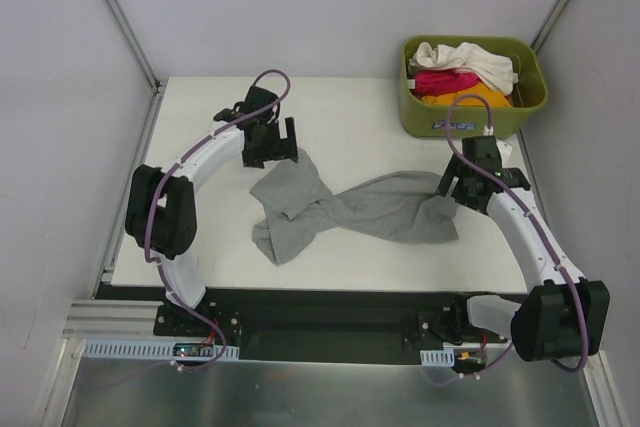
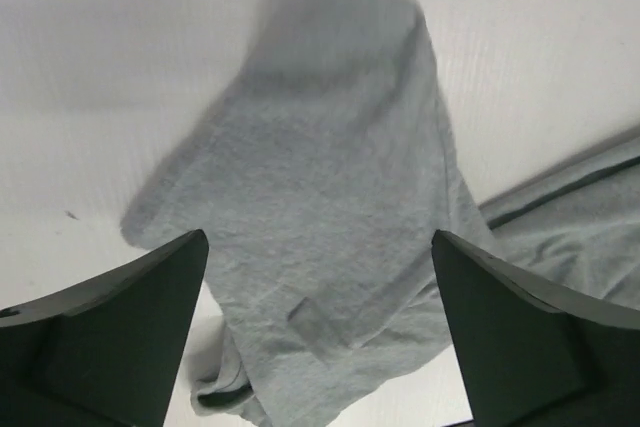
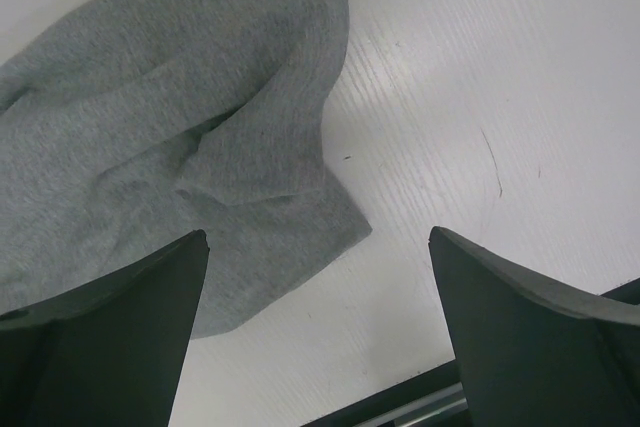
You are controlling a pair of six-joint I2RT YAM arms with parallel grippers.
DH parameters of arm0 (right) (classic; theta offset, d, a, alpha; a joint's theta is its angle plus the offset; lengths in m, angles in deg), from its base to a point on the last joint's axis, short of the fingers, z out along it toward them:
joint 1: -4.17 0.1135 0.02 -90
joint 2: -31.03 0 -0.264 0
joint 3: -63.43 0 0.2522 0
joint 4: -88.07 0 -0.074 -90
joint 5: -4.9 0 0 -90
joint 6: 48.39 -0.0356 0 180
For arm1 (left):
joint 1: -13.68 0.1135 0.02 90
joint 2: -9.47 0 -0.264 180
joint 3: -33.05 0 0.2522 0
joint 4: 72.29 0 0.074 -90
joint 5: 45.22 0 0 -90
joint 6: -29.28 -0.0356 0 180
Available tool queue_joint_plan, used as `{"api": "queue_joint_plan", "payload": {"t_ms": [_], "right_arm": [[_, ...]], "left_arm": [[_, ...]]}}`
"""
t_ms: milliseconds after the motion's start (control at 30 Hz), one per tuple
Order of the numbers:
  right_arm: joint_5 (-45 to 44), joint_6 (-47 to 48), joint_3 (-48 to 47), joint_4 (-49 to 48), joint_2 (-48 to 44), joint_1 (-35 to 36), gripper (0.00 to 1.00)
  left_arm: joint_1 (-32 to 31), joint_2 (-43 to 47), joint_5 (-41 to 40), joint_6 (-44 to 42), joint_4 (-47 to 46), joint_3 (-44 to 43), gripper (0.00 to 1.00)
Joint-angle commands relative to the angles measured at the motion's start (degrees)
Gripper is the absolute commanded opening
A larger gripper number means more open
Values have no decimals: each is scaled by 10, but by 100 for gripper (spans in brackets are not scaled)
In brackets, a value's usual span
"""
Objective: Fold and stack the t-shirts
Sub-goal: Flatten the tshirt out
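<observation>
Grey t-shirt [image 1: 350, 209]: mid-table [image 1: 350, 107], crumpled, twisted at middle, one end toward each arm. Soft, light, limp; likely to bunch and drag. Best pinched at hem corners or shoulder seams, then spread flat.

Cream-white t-shirt [image 1: 468, 57], magenta-pink t-shirt [image 1: 438, 80], orange t-shirt [image 1: 478, 98]: heaped in olive bin [image 1: 475, 124], far right.

Left gripper [image 1: 275, 147]: jaws wide, empty, over shirt's left end. Right gripper [image 1: 455, 187]: wide, empty, at right end.

Top view alone shows twist and bin. Right wrist view shows folded-over corner with seam. Left wrist view shows layered edge between fingers.
</observation>
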Motion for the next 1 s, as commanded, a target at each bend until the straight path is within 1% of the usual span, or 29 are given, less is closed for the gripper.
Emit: {"api": "queue_joint_plan", "payload": {"t_ms": [0, 33, 100, 133, 200, 233, 333, 400, 467, 500, 567, 600, 667, 700, 733, 800, 833, 967], "right_arm": [[10, -1, 11, 16, -25, -3, 97], [12, -2, 15, 18, -24, -3, 97], [19, -5, 20, 22, -22, -3, 97], [27, -7, 26, 22, -21, -4, 97], [34, -14, 32, 20, -21, -3, 97], [41, -16, 38, 18, -21, -3, 97], [51, -17, 41, 11, -19, -3, 97], [50, -20, 39, 12, -17, -3, 97], [49, -24, 40, 16, -18, -3, 97], [49, -25, 44, 17, -21, -3, 97], [45, -30, 49, 22, -27, -3, 97], [42, -30, 55, 25, -32, -3, 97], [39, -30, 61, 28, -45, -3, 97], [38, -30, 67, 29, -50, -3, 97], [34, -29, 70, 31, -61, -3, 97], [32, -31, 75, 36, -69, -3, 97], [31, -31, 78, 39, -72, -3, 97], [41, -32, 86, 50, -87, -3, 97]], "left_arm": [[11, 57, -38, -14, 31, 26, 99], [16, 68, -40, -11, 30, 57, 99], [33, 104, -43, 8, 31, 93, 99], [55, 116, -42, 15, 30, 130, 99], [77, 137, -40, 34, 24, 162, 99], [103, 139, -30, 37, 20, 186, 99], [127, 131, 29, 39, -12, 204, 92], [128, 111, 41, 39, -35, 203, 88], [128, 91, 61, 40, -47, 195, 86], [128, 69, 65, 41, -50, 190, 80], [128, 45, 61, 44, -52, 173, 73], [128, 24, 56, 45, -52, 168, 65], [128, 4, 53, 43, -51, 156, 53], [128, -11, 53, 40, -52, 153, 49], [128, -16, 54, 40, -53, 151, 42], [128, -25, 55, 42, -53, 152, 36], [128, -26, 55, 40, -56, 154, 29], [128, -28, 53, 35, -63, 157, 21]]}}
